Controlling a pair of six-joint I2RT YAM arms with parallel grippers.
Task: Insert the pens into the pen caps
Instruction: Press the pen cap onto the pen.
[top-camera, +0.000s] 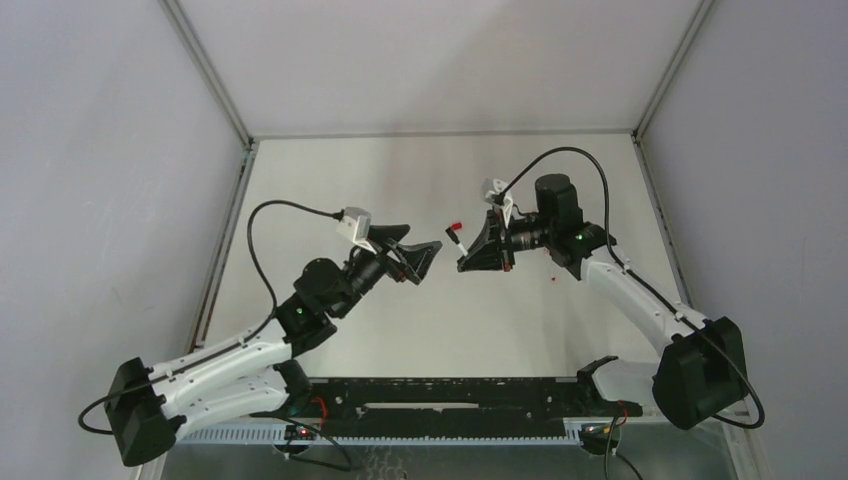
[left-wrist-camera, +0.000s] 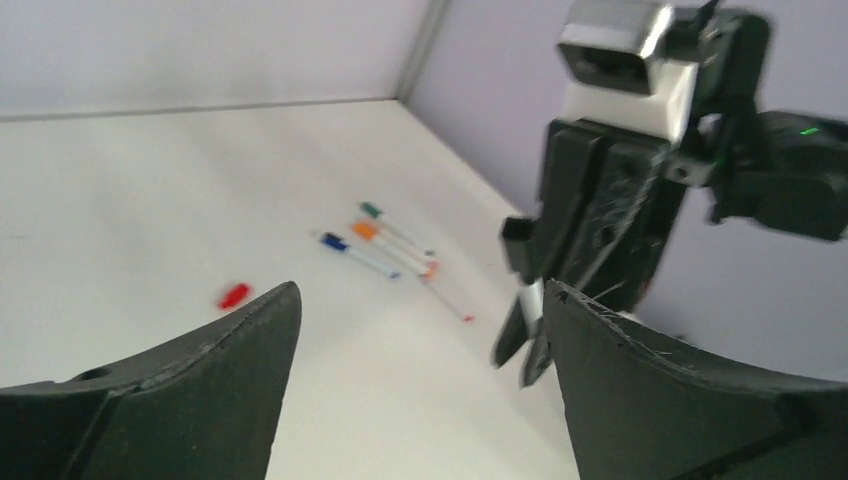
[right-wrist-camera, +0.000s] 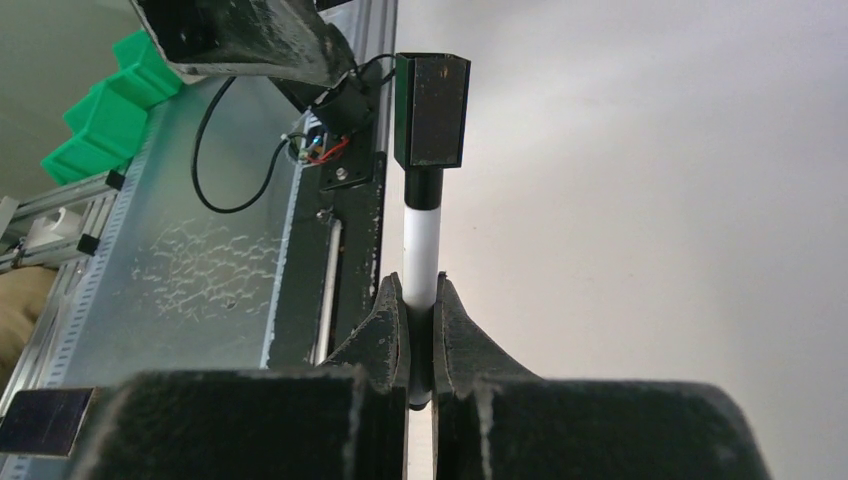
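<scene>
**Right wrist view shows black cap on the held pen**

The right claw (right-wrist-camera: 420, 300) pinches the white barrel of a pen (right-wrist-camera: 421, 250). In that claw's own camera the pen rises toward 12 o'clock, with a black cap (right-wrist-camera: 432, 110) on its upper end. The left claw (left-wrist-camera: 422, 290) stands spread wide and empty, almost tip to tip with its partner above the desk (left-wrist-camera: 150, 200).

This pen looks capped, though the frames do not show whether the cap is pushed fully home. To finish the step cleanly, the spread claw would best draw straight back along the pen's line so that neither finger brushes the cap. The pinching claw should hold firm until the way is clear, then lay the pen down flat.

The right wrist camera shows the grip and the cap most plainly. Only the left wrist camera shows the loose pens (left-wrist-camera: 385, 245) lying together at mid-frame, with green, orange and blue ends. A thinner red-tipped one lies at their 4 o'clock and appears uncapped. A red cap (left-wrist-camera: 235, 295) lies apart at their 8 o'clock. From above, that cap sits at 12 o'clock of the gap between the claws, and the row of pens is mostly hidden behind the right arm (top-camera: 620, 280).
</scene>
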